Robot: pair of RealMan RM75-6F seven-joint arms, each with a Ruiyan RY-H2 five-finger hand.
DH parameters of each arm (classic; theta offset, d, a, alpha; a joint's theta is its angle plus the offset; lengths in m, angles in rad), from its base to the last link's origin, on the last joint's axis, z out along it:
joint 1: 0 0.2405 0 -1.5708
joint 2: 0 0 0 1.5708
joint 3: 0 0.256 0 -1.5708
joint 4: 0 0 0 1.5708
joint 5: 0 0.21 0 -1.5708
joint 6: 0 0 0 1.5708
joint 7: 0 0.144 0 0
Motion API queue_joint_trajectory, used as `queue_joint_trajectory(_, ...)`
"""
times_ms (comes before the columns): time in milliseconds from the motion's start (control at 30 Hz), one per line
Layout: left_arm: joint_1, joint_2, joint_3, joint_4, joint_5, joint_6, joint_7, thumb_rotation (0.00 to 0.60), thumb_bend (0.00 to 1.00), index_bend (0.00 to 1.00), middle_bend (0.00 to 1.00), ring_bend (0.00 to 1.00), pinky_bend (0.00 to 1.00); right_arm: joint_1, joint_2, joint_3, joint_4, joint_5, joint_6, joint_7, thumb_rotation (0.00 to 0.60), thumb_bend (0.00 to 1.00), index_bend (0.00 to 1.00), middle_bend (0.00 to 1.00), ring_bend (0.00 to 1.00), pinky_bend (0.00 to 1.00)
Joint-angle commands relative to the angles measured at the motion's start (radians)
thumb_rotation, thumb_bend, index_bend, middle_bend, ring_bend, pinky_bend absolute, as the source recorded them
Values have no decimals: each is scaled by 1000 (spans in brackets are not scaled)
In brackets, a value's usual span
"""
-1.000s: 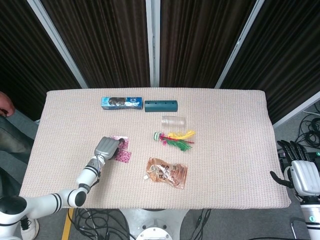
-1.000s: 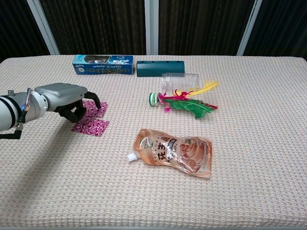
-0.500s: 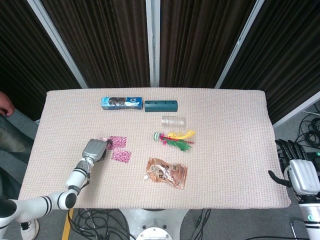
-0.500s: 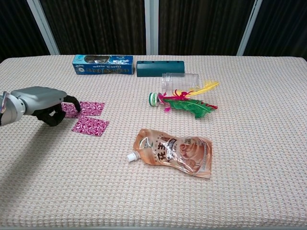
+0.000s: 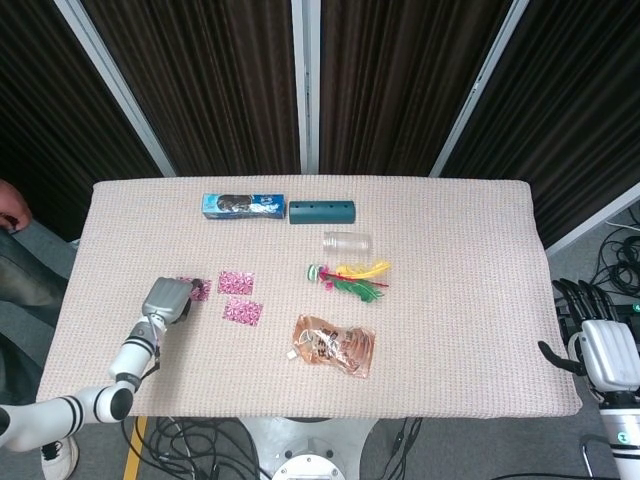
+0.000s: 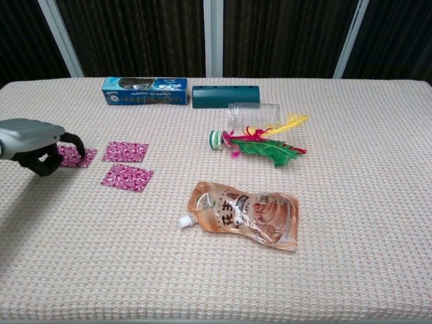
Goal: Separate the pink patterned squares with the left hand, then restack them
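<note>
- Your left hand [image 6: 34, 145] sits at the left edge of the chest view, fingers curled down onto one pink square [image 6: 74, 156]. Whether it pinches the square or only presses it, you cannot tell.
- Two more squares [image 6: 125, 151] [image 6: 127, 177] lie apart, right of it, left of centre.
- They look thin, light and flat: judge them slippery, hard to lift off the mat [image 6: 351, 270]. Drag by pressing the face, or nip a corner.
- Your right hand [image 5: 590, 335] hangs off the table at lower right in the head view, fingers apart, holding nothing.
</note>
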Motion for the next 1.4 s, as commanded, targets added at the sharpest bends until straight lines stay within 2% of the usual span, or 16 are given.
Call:
queue_joint_trajectory(33, 5, 15, -28, -33, 17, 37, -18, 600, 721, 315, 902, 928, 993, -1, 0, -1, 1, -2, 1, 1, 600, 129, 102, 87, 26, 0)
queue_joint_trajectory(100, -3, 15, -50, -42, 27, 48, -29, 600, 685, 315, 893, 922, 989, 0, 1, -1, 1, -4, 1, 2, 600, 129, 102, 87, 25, 0)
queue_joint_trajectory(167, -16, 5, -74, -38, 40, 52, -44, 600, 590, 315, 883, 915, 986, 0, 3, 0, 2, -5, 2, 3, 600, 130, 101, 87, 25, 0)
queue_joint_trajectory(300, -52, -33, -109, 3, 46, 23, -64, 600, 247, 309, 872, 910, 984, -1, 4, 0, 4, -3, 2, 7, 600, 128, 102, 87, 26, 0)
queue_joint_trajectory(433, -86, -76, -125, 57, 23, -22, -58, 600, 86, 305, 871, 910, 984, -2, 5, -2, 7, -3, 1, 10, 600, 129, 101, 87, 26, 0)
queue_joint_trajectory(667, -117, -133, -148, 125, -46, -49, -31, 600, 44, 315, 873, 913, 986, -1, 3, -2, 15, 1, -5, 18, 600, 127, 102, 88, 26, 0)
queue_joint_trajectory(833, -142, -149, -166, 142, -124, -71, 12, 600, 66, 359, 878, 914, 988, 0, -1, -2, 20, 0, -8, 23, 600, 129, 102, 87, 26, 0)
queue_joint_trajectory(1133, -186, -182, -181, 165, -276, -90, 87, 600, 91, 367, 879, 914, 989, -2, -2, -3, 31, 4, -11, 33, 600, 128, 102, 87, 26, 0)
queue_joint_trajectory(1400, -211, -208, -186, 184, -353, -88, 120, 600, 127, 376, 880, 916, 989, -3, -5, -4, 38, 5, -13, 40, 600, 129, 102, 87, 25, 0)
